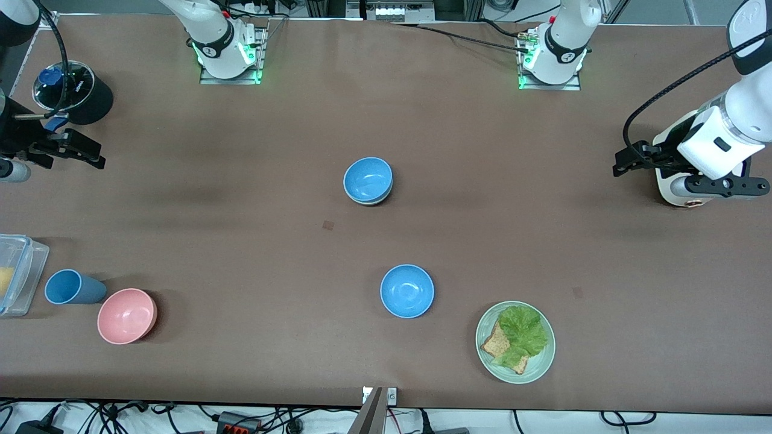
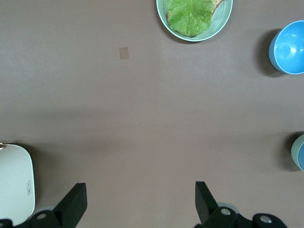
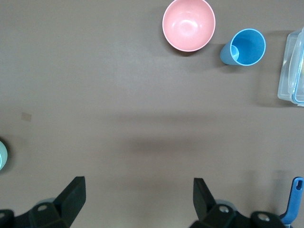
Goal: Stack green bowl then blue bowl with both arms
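At both ends of the table the grippers were raised over bare brown tabletop, each with its jaws spread wide and holding nothing. Over the left arm's end hung the left gripper (image 2: 137, 202), near a white object (image 1: 678, 187) on the table. Over the right arm's end hung the right gripper (image 3: 137, 199), close to a black round container (image 1: 75, 93). At the table's middle sat a blue bowl (image 1: 368, 179) nested inside the green bowl (image 1: 370, 201), whose pale rim showed beneath it. A second blue bowl (image 1: 407, 290) sat alone, nearer the front camera. Beside it was a green plate (image 1: 541, 364) with lettuce and bread. Toward the right arm's end sat a pink bowl (image 1: 126, 315), a blue cup (image 1: 72, 287) and a clear box (image 1: 21, 274).
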You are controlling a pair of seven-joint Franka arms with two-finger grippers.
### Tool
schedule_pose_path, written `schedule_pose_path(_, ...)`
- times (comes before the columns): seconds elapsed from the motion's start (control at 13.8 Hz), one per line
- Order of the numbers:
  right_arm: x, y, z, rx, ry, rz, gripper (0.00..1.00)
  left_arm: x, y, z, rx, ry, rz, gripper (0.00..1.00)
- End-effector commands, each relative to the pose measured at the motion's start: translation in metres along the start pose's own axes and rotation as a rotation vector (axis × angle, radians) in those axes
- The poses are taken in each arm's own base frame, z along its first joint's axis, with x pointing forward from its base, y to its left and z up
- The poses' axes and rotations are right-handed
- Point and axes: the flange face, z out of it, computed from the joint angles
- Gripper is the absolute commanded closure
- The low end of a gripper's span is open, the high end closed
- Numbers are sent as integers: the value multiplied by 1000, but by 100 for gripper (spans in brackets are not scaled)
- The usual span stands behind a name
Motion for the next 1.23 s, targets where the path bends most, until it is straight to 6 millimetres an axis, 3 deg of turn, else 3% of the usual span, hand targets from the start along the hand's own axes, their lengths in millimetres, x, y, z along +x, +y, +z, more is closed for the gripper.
schedule_pose_path(0.0,-7,-2,-4,-3,-5,-10,0,-7,-1,-12,4,8,16,0)
schedule_pose_path(0.43,-15,-2,-3,0,-5,-7,0,-8,0,-12,4,10,11,0)
schedule_pose_path(0.72,-14,-3,1,0,32,-7,0,-7,-10,-19,4,33,0,0)
schedule_pose_path(0.79,-12,-3,2,0,49,-7,0,-7,3,-16,6,31,16,0)
schedule_pose_path(0.94,-16,-3,3,0,43,-5,0,-11,-7,-23,1,29,6,0)
schedule_pose_path(1.08,-23,-3,4,0,43,-2,0,-15,-3,-23,56,14,6,0)
schedule_pose_path(1.16,-25,-4,6,1,40,-1,0,-18,11,-23,122,16,8,0)
